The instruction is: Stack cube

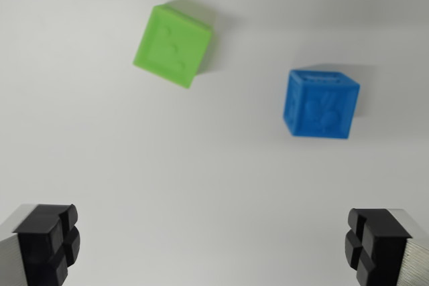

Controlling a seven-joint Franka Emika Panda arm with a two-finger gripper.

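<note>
A green cube [171, 45] lies on the white surface in the upper left of the wrist view, turned at an angle. A blue cube [321, 104] sits apart from it toward the wrist view's right, a little lower in the picture. Both show embossed marks on their faces. My gripper [213, 249] is open wide, its black fingertips [48, 239] at the bottom corners of the picture. Nothing is between the fingers, and both cubes lie well beyond them.
The cubes rest on a plain white table surface [201, 179], each casting a soft shadow.
</note>
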